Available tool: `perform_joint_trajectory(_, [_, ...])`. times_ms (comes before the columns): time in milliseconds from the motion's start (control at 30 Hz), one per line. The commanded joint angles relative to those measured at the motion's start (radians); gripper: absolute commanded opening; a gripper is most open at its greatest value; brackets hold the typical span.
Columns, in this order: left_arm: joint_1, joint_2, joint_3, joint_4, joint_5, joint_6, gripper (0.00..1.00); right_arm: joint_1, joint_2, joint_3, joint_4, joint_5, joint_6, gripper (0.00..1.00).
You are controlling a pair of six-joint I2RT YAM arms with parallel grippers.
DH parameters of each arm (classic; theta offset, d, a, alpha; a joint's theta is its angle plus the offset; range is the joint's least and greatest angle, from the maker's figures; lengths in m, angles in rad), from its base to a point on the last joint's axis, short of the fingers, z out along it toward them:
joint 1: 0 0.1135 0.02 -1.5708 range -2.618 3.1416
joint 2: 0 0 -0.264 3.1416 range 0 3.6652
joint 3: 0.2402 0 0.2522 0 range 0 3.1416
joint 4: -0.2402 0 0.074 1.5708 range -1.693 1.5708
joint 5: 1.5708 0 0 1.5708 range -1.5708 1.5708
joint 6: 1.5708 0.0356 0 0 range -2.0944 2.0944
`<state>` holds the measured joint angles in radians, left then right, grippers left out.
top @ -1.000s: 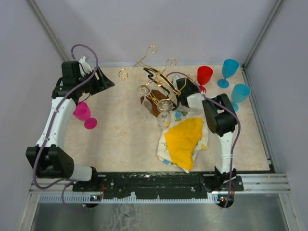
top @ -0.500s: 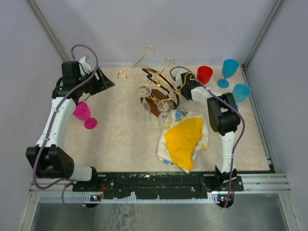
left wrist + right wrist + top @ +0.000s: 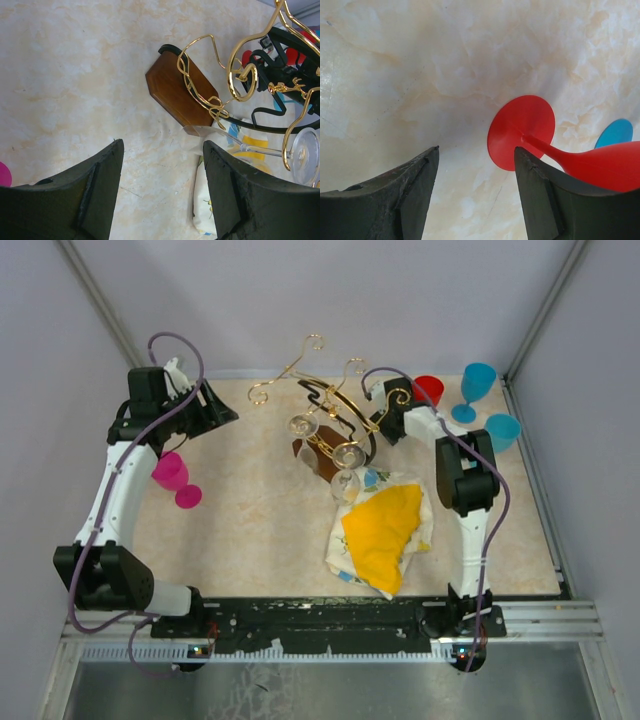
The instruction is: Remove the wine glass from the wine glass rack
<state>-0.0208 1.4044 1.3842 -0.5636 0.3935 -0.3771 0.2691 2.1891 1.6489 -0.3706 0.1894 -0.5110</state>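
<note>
The wine glass rack is a gold wire stand on a dark brown wooden base at the back middle of the table. Two clear wine glasses hang from it: one wine glass to the left and one to the right and lower. In the left wrist view the base and a hanging clear glass show ahead of the jaws. My left gripper is open and empty, far left of the rack. My right gripper is open and empty, just right of the rack.
A red goblet stands beside my right gripper; its foot shows in the right wrist view. Two blue goblets stand at the back right. A pink goblet stands at the left. A yellow and white cloth lies in front of the rack.
My right gripper has turned in place and opened a little more. The left arm has not moved.
</note>
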Motion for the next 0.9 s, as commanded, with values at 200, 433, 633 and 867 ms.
perform_joint_trajectory(200, [0.001,-0.009,0.036,0.001,0.005,0.01,0.71,-0.002,0.088,0.011,-0.209,-0.087,0.033,0.65])
perform_joint_trajectory(433, [0.001,-0.009,0.021,0.009,0.009,0.008,0.71,-0.002,0.077,0.025,-0.287,-0.094,0.043,0.65])
perform_joint_trajectory(633, [0.002,-0.013,0.009,0.016,0.009,0.005,0.71,-0.003,0.073,0.089,-0.395,-0.11,0.062,0.66])
perform_joint_trajectory(867, [0.002,-0.018,-0.005,0.021,0.009,0.004,0.71,0.002,0.083,0.179,-0.519,-0.114,0.092,0.67])
